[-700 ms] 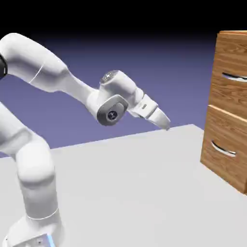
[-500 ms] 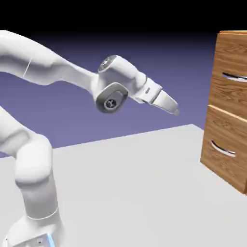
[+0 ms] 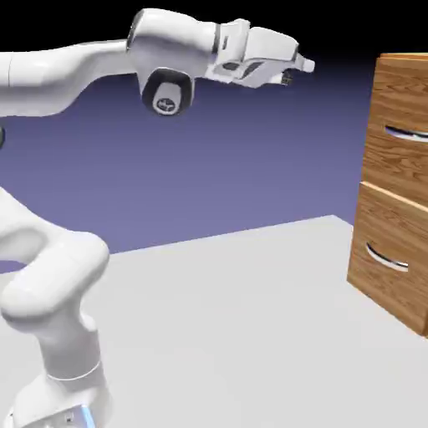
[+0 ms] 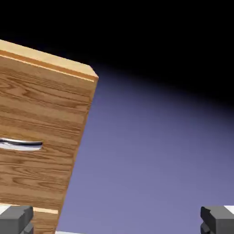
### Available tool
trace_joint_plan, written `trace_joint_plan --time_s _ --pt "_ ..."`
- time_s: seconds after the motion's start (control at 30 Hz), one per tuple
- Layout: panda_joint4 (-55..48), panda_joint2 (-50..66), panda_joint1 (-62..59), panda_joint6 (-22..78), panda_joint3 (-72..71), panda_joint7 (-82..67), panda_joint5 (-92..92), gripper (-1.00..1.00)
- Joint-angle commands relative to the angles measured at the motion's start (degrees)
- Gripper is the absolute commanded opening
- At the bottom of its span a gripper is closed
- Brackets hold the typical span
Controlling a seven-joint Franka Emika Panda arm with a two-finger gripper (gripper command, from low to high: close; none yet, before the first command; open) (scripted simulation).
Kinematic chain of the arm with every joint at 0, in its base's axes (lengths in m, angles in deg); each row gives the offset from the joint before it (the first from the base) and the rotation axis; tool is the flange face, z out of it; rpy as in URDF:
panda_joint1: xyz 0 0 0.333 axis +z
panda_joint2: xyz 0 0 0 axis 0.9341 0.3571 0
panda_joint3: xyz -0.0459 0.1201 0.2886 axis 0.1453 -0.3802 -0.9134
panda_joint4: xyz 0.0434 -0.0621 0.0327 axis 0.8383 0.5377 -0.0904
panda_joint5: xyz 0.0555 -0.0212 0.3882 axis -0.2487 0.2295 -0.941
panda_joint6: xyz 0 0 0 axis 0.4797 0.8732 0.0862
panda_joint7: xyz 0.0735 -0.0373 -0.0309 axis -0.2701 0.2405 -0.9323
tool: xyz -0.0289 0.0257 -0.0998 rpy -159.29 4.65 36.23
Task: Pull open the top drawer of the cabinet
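Observation:
The brown wood-grain cabinet (image 3: 399,192) stands at the exterior view's right edge. Its top drawer (image 3: 403,125) carries a thin curved silver handle (image 3: 406,132); a similar drawer front (image 3: 391,251) sits below it. My gripper (image 3: 305,67) is high in the air, level with the cabinet's top and well to the left of it, pointing toward it and touching nothing. In the hand view the top drawer (image 4: 36,137) fills the left side with its handle (image 4: 23,144). The two grey fingertips (image 4: 16,219) stand far apart at the bottom corners, open with nothing between them.
A grey table (image 3: 234,318) stretches from the robot's base to the foot of the cabinet. Behind is a plain blue-violet backdrop fading to black.
The arm has swung upward and toward the cabinet: the gripper rose from just above the table's far edge to the height of the cabinet's top and now points nearly level.

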Motion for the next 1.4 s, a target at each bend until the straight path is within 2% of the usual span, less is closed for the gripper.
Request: trace_joint_plan --time_s 0.0,1.23,1.37 --pt "-1.16 -0.93 -1.98 0.47 -1.2 -2.4 -2.5 0.0" --pt "-44.01 -35.13 -74.95 17.83 -45.42 -91.1 -94.69 0.0" --pt "-48.7 -35.36 -78.5 16.6 -46.13 -90.97 -95.37 0.0"
